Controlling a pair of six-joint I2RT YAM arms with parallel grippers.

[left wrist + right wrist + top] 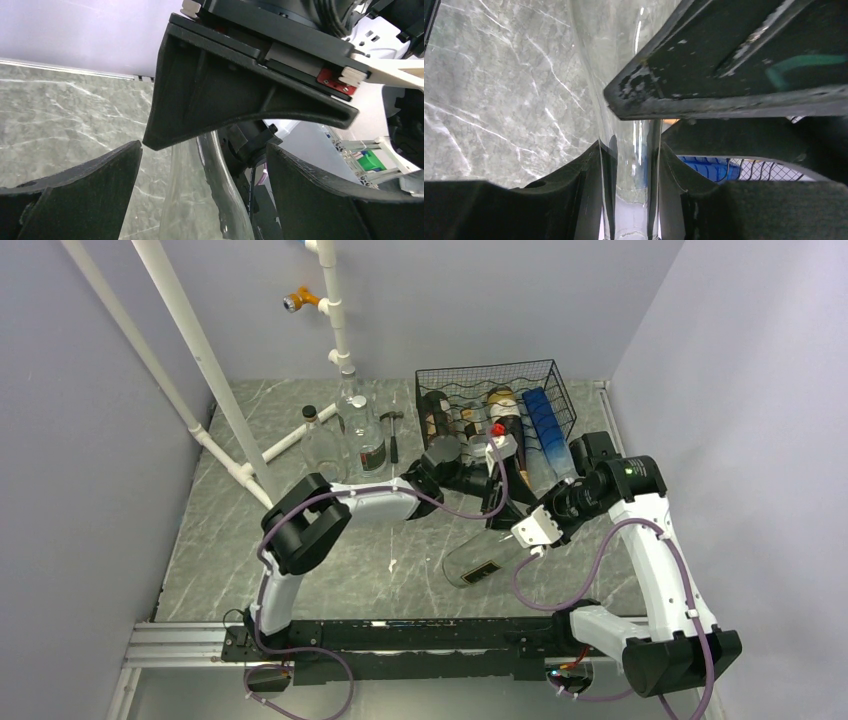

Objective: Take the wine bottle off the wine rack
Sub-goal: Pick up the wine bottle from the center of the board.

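Observation:
The wine bottle [478, 562] is clear glass with a dark label. It is held tilted over the marble table in front of the black wire wine rack [495, 380]. My right gripper [630, 150] is shut on its neck [631, 170], one pad on each side of the glass. In the top view that gripper [530, 530] is at the bottle's upper end. My left gripper [204, 150] stands wide open around the bottle's shoulder [190, 200] without touching it, just behind the right gripper's finger [240, 85]. From above, the left gripper [497, 502] is between rack and bottle.
The rack holds dark bottles [437, 415] and a blue one [545, 430]. Three clear bottles [322, 445] and a hammer [393, 430] are at the back left. White pipes [200, 350] slant across the left side. Walls close in on both sides.

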